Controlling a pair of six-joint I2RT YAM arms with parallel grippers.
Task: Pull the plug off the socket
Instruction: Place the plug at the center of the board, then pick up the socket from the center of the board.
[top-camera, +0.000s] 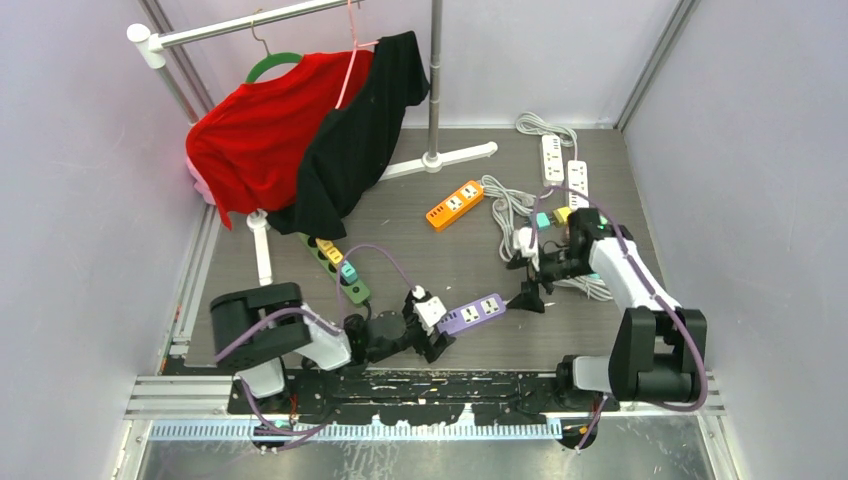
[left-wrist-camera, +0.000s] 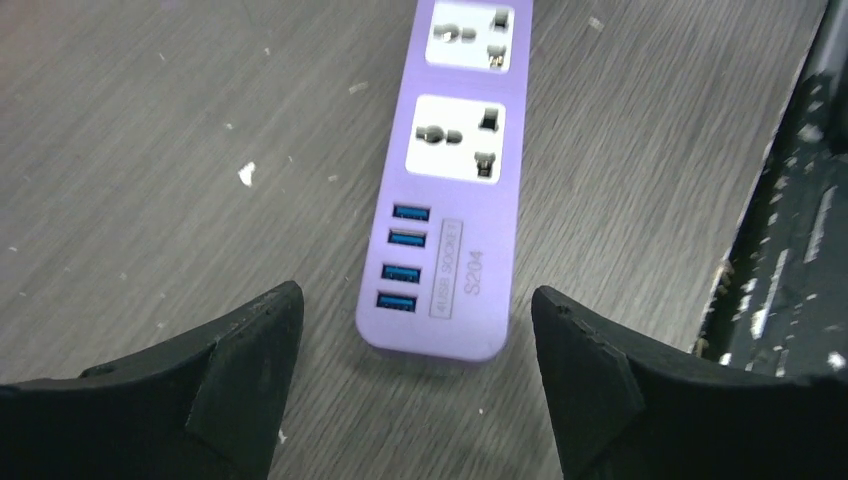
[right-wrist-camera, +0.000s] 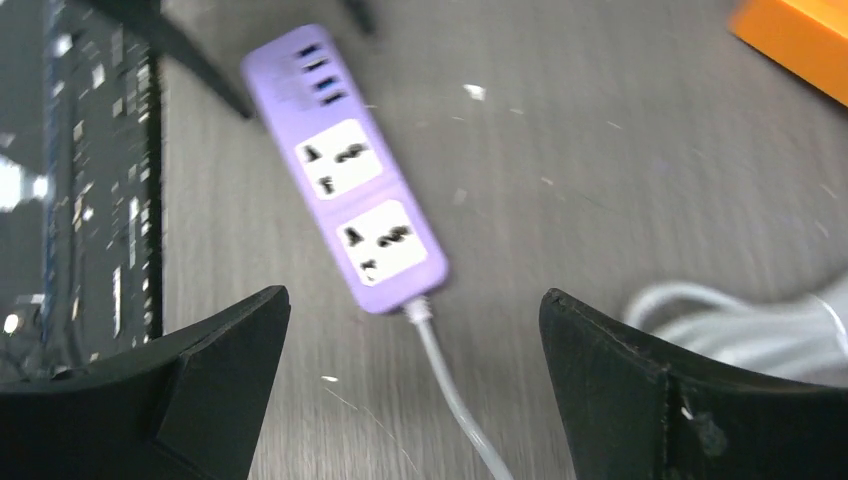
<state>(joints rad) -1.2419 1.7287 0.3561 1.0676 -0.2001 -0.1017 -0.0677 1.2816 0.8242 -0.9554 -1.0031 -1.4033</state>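
Left claw (left-wrist-camera: 415, 330) spread, flanking without touching the USB end of the purple power strip (left-wrist-camera: 455, 200), which lies flat on the worktop (left-wrist-camera: 150, 150). Right claw (right-wrist-camera: 415, 330) spread near its cable (right-wrist-camera: 450, 390) end. Both sockets (left-wrist-camera: 455, 138) bare; I cannot tell where the plug is.

walls (top-camera: 60, 150): pale lilac | floor (top-camera: 470, 262): grey wood-grain | garment rack (top-camera: 434, 80): back-left

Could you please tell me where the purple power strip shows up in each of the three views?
Top external: the purple power strip lies low centre, just beyond the black base rail.
Left wrist: centre, running up to the top edge; the rail is at right.
Right wrist: upper left of centre, tilted; the rail is at left.
Shared landmark: the black base rail.
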